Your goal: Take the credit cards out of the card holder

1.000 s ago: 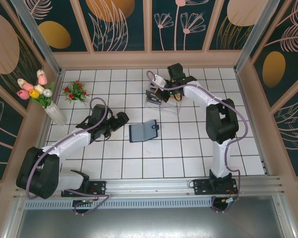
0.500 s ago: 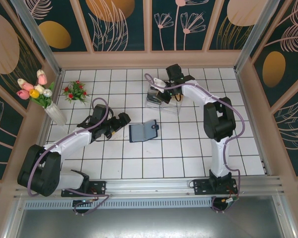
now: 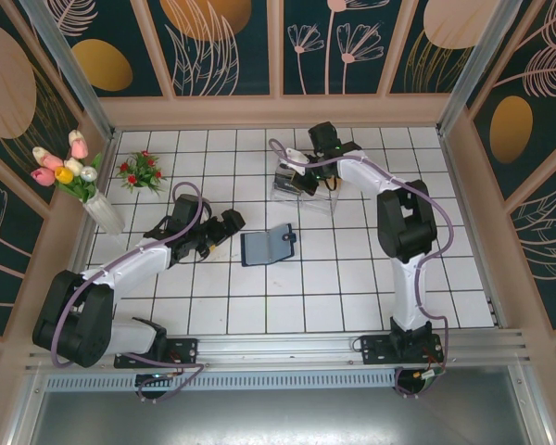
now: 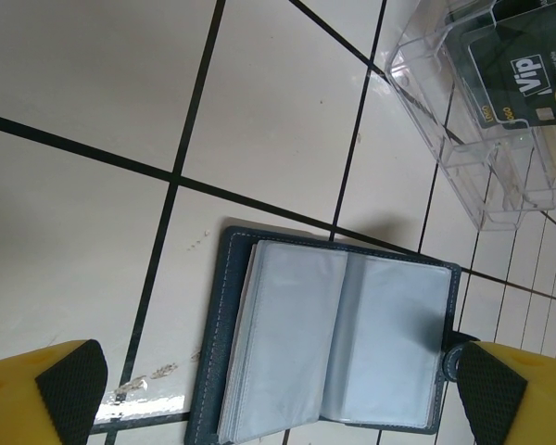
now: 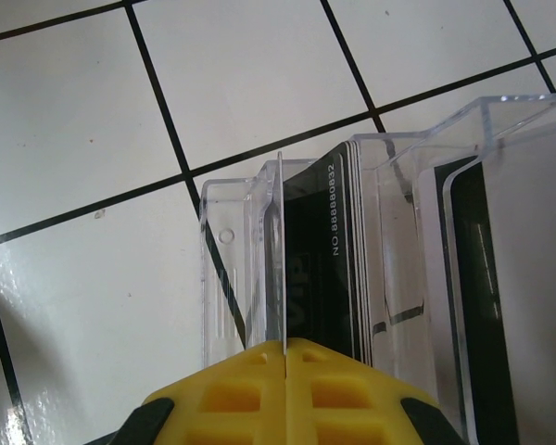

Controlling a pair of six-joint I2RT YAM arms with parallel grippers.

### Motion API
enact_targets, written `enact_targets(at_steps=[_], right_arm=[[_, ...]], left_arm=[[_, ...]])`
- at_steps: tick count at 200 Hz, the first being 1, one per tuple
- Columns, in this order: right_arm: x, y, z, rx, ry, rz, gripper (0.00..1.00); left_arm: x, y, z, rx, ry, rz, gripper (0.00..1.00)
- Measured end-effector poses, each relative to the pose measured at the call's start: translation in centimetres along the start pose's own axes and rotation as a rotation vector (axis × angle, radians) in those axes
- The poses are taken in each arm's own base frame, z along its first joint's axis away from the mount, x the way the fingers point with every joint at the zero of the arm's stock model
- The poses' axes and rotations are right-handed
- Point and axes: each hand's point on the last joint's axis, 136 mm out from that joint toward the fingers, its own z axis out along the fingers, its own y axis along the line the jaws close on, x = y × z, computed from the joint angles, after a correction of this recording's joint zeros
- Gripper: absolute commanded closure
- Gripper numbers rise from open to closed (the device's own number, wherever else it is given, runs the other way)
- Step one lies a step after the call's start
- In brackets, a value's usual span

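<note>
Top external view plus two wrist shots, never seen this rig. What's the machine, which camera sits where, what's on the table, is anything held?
Two robot arms are bolted at the near edge of a tiled table, each ending in a two-finger gripper. The top external view looks down from above and behind them; the other two come from a camera on each wrist, so the yellow fingers are that arm's own. On the table are an open navy card holder, a clear tray with dark cards in it, and a vase of tulips. The left gripper is open near the holder, holding nothing. The right gripper is shut on a thin credit card, seen edge-on, at the tray.
</note>
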Motion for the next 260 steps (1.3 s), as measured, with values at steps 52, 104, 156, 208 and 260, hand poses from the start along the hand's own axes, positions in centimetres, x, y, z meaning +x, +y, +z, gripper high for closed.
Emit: enact_targets(at_steps=[52, 104, 156, 208, 260], right_arm=[[-0.5, -0.4, 0.0, 0.008, -0.016, 0.01, 0.75], [-2.2, -0.5, -1.8, 0.028, -0.063, 0.042, 0.75], [-6.1, 0.6, -9.7, 0.148, -0.238, 0.177, 0.73], [-7.1, 7.7, -12.5, 0.162, -0.345, 0.456, 0.73], [-4.3, 13.1, -10.0, 0.093, -0.251, 0.849, 0.86]], left_arm=[[0.1, -0.3, 0.0, 0.014, 0.008, 0.002, 0.02], [0.2, -0.3, 0.0, 0.016, 0.012, 0.009, 0.02], [0.3, -0.4, 0.1, 0.017, 0.015, 0.04, 0.05], [1.4, -2.7, 0.7, 0.033, 0.033, 0.124, 0.17], [3.6, -3.1, 2.4, 0.022, 0.096, 0.164, 0.32]])
